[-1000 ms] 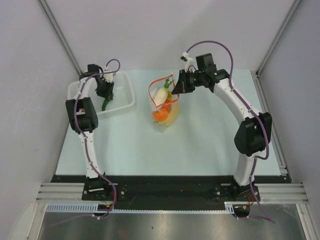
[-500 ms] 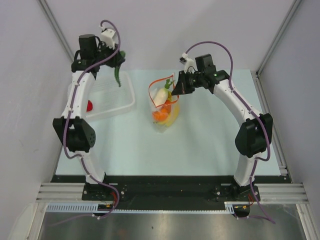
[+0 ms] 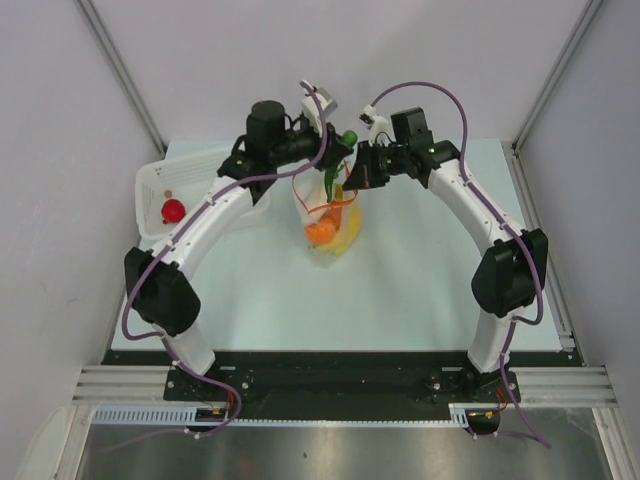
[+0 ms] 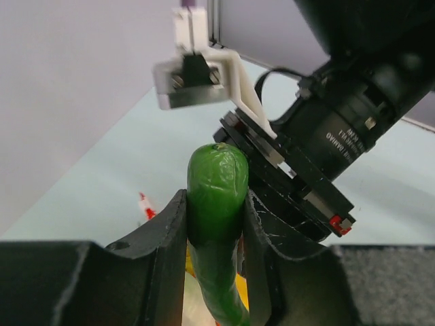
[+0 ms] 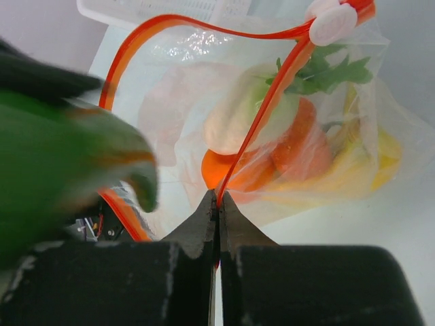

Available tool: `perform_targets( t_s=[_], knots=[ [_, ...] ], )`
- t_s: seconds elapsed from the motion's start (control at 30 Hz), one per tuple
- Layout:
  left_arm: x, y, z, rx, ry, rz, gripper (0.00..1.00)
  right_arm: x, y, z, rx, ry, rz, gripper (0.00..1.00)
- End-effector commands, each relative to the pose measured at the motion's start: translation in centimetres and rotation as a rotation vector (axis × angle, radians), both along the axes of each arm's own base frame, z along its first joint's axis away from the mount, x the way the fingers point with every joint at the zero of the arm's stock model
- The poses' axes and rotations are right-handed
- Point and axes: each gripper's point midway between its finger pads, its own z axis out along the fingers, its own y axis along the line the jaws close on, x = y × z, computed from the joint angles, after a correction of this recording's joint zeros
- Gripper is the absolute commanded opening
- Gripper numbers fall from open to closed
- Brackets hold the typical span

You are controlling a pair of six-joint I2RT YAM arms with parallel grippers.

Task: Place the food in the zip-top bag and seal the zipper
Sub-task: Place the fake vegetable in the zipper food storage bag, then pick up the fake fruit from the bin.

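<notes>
Overhead, both arms rise from the near edge of the worktop [image 3: 400,290] and arch in toward its middle, meeting over the zip-top bag [image 3: 335,225], which lies midway between the side edges and nearer the far edge. From that height the bag is only a clear lump showing orange and yellow, and the grips show only roughly, the left on the green pepper and the right at the bag's mouth. The right wrist view settles one: the right gripper [image 5: 217,200] has its jaws pressed together on the zipper [image 5: 265,102], the thin red-orange strip of the mouth, which runs up from the fingertips to a white round slider [image 5: 331,20] and loops round to the left, so the mouth gapes. Through the floppy, glossy plastic it shows an orange [image 5: 224,166], a pale radish [image 5: 231,122] with green leaves, another orange-coloured piece beside it and the yellow banana bunch [image 5: 380,156] against the bag's right side. The left wrist view gives the other: the left gripper [image 4: 215,231] stands partly open, its two fingers clamped on the sides of the green pepper [image 4: 217,180], smooth and shiny, its blunt end poking above them and its body tapering below. Seen from above, that gripper hangs at the bag's far end, close to the right one. Farther left, by the far left corner, the white tray [image 3: 142,200] holds the red fruit [image 3: 173,210].
</notes>
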Motion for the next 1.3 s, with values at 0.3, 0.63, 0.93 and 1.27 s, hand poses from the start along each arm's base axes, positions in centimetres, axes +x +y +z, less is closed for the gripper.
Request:
perform_targets(
  t_s=[0.3, 0.63, 0.93, 1.27],
  knots=[
    [-2.0, 0.8, -6.5, 0.14, -0.022, 0.058, 0.09, -0.9, -0.5, 3.4, 0.028, -0.108, 0.016, 0.0],
    [-4.5, 4.6, -3.3, 0.072, 0.197, 0.047, 1.0, -1.0, -0.7, 3.0, 0.021, -0.106, 0.023, 0.0],
    [2.4, 21.5, -4.2, 0.117, 0.261, 0.498, 1.0, -0.6, -1.0, 3.4, 0.02, -0.124, 0.017, 0.0],
    [5.9, 39.6, -15.9, 0.252, 0.563, 0.944, 1.0, -0.4, -0.5, 2.7, 0.022, -0.102, 0.028, 0.0]
  ],
)
